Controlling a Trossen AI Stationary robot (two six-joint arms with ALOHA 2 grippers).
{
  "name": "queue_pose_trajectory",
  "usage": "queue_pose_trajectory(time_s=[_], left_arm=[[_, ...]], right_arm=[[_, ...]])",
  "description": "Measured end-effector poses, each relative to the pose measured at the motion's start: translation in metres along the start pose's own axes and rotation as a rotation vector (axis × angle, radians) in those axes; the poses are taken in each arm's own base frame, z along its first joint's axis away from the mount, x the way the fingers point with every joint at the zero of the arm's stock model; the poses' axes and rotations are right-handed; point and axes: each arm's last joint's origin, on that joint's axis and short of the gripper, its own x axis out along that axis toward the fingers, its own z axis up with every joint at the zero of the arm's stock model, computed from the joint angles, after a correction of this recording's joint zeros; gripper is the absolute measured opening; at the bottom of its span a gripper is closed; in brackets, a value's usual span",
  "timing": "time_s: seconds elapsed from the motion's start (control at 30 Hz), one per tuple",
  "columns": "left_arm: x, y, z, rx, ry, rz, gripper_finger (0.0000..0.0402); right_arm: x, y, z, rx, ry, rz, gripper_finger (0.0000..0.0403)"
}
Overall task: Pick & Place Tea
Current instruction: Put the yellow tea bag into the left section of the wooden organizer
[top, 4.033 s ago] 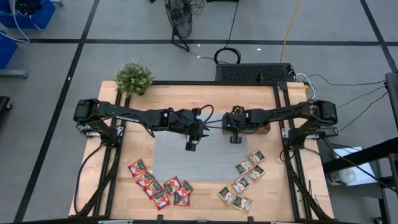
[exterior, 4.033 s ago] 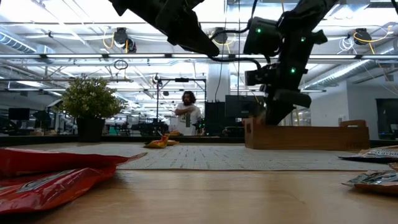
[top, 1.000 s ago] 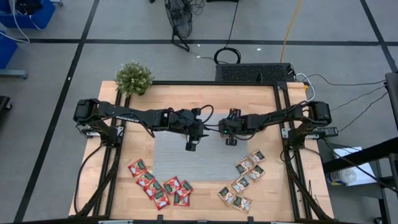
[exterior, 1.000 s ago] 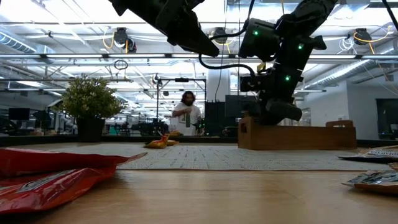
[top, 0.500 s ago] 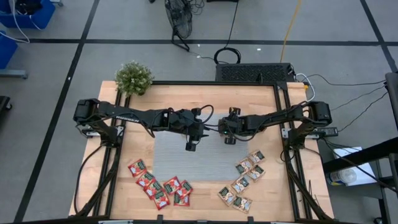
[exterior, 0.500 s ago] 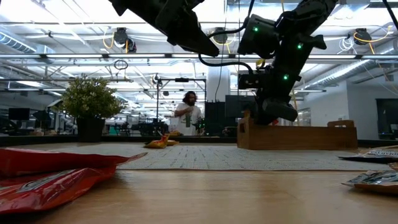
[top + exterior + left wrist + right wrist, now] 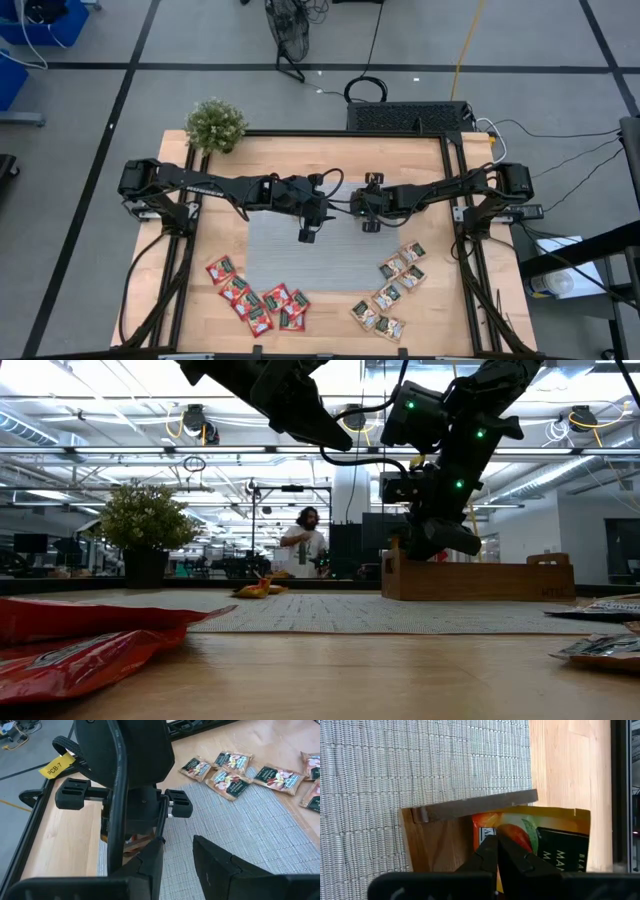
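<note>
Sachets of tea lie in three places: a red cluster near the desk's front-left edge, a pale-and-green cluster at front-right, and an orange-yellow sachet in the wooden tray, seen from the right wrist camera. That tray stands at the far edge of the grey mat, and another orange packet rests on the mat's far-left side in the low view.

The right claw hangs over the tray's end compartment with its fingers pressed together; whether it pinches the orange sachet or merely sits above it cannot be told, since the fingertips overlap the packet's edge. My guess is that the step is settling a sachet into that compartment. Doing it well means keeping the packet flat and square to the tray's wall, letting go only once it lies fully inside, and lifting straight up so the fingers do not drag it over the rim.

The left claw waits above the mat's middle, its fingers slightly apart with nothing between them, close enough to the right arm that any sideways retreat needs care.
</note>
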Motion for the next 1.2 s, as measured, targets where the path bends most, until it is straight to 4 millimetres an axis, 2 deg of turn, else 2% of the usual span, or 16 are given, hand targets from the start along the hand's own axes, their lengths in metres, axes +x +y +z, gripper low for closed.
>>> queue_pose_trajectory(time_s=[0.83, 0.97, 1.2], left_arm=[[0.000, 0.000, 0.000, 0.000, -0.001, 0.000, 0.0113], [0.000, 0.000, 0.000, 0.000, -0.001, 0.000, 0.0113], [0.000, 0.000, -0.001, -0.003, 0.005, -0.001, 0.0113]], right_arm=[[-0.009, 0.004, -0.002, -0.001, 0.013, 0.010, 0.0000], [-0.029, -0.001, -0.001, 0.011, -0.045, 0.007, 0.0000], [-0.090, -0.014, 0.000, 0.128, -0.270, 0.023, 0.0000]])
